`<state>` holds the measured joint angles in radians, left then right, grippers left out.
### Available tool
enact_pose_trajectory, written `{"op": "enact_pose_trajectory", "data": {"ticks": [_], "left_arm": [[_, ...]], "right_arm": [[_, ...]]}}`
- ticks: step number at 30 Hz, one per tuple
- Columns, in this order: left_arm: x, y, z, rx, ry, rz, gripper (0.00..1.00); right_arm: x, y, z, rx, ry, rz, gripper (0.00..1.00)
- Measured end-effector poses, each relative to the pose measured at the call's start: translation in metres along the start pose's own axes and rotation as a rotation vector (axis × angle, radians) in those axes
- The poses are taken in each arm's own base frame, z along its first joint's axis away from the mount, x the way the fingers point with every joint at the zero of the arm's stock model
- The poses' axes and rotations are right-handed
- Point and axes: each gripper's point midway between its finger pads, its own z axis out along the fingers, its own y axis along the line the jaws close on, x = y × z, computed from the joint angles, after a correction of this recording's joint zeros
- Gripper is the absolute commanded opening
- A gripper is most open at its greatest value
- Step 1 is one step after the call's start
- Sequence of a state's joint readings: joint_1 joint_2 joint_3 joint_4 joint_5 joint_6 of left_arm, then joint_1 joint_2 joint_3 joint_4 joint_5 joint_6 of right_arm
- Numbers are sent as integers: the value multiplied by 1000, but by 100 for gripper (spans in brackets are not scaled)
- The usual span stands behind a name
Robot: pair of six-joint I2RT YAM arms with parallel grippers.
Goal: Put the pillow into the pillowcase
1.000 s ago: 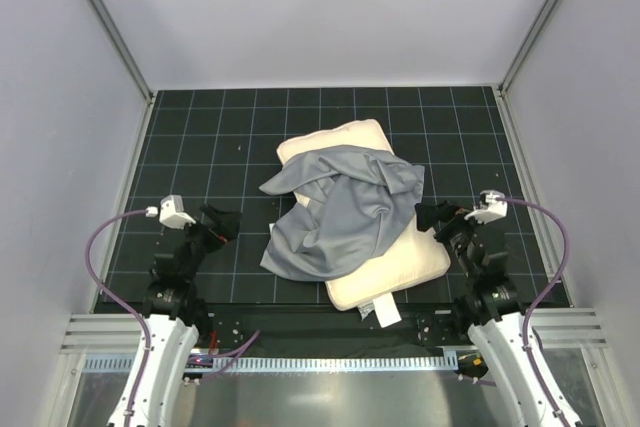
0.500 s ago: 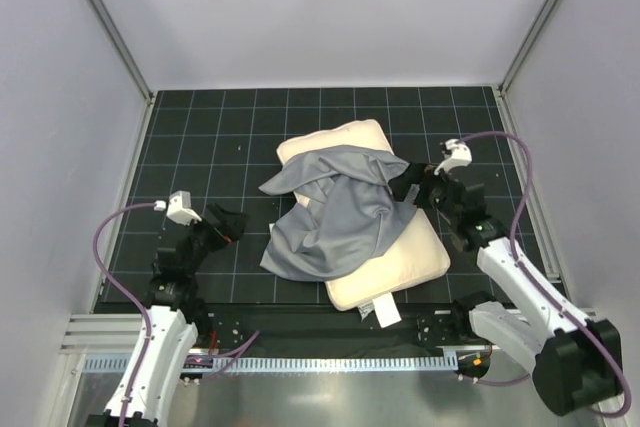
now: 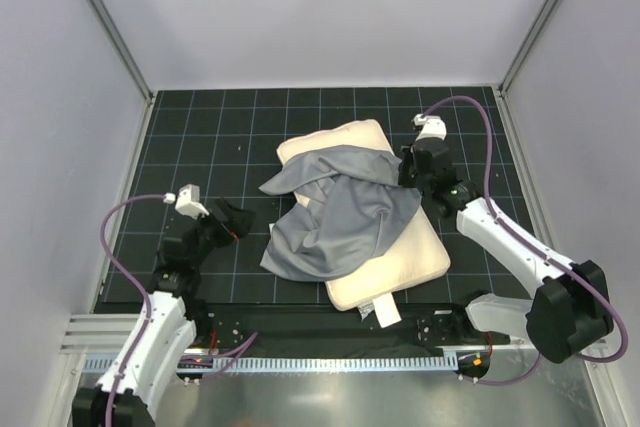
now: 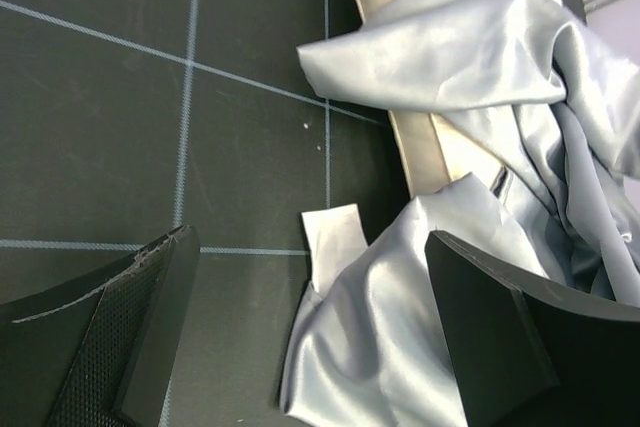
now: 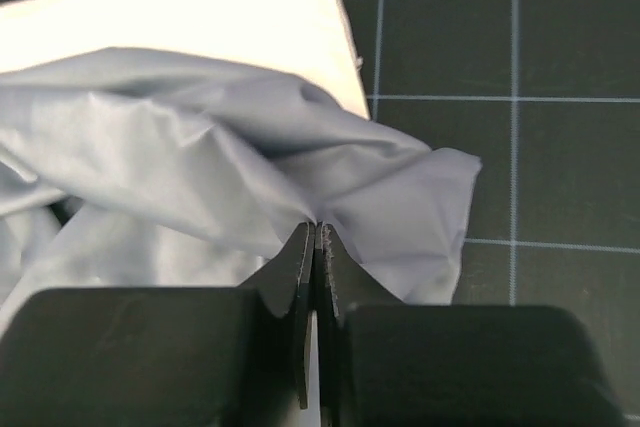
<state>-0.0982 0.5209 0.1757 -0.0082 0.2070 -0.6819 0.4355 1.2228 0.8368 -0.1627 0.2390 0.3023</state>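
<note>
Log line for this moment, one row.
left jaws open, beside pillowcase | right jaws shut on pillowcase corner | pillowcase draped over pillow, not inserted

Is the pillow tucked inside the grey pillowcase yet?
No, the pillowcase lies crumpled on top of the pillow, whose cream ends stick out bare.

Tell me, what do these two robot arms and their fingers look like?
The left arm and right arm have white links and black joints. A purple cable loops to a small white box at each wrist. The fingers are flat black wedges; one left finger shows a fine mesh face.
</note>
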Motion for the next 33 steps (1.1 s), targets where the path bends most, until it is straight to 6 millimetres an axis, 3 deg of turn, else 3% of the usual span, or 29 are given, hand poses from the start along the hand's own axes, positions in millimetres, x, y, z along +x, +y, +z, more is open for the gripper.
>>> {"op": "enact_pose_trajectory", "data": {"ticks": [5, 12, 20, 23, 24, 27, 31, 33], "left_arm": [[4, -16, 18, -30, 84, 9, 100], [-27, -37, 77, -93, 116, -7, 100], [14, -11, 128, -178, 252, -116, 100], [18, -18, 148, -151, 268, -161, 64], [17, -24, 155, -131, 267, -180, 35], [10, -49, 172, -45, 263, -207, 0], [-8, -91, 179, 88, 234, -207, 0], [-20, -102, 173, 111, 207, -196, 0]], "right_arm": [[-20, -7, -19, 25, -61, 11, 4], [-42, -2, -36, 2, -103, 21, 4], [-56, 2, -48, -10, -98, 12, 4], [-61, 4, -51, -17, -102, 13, 4], [-62, 4, -52, -17, -103, 13, 4], [-59, 1, -56, -7, -88, 15, 4], [-61, 0, -67, -7, -77, 28, 4], [-68, 2, -77, -24, -88, 34, 4]]}}
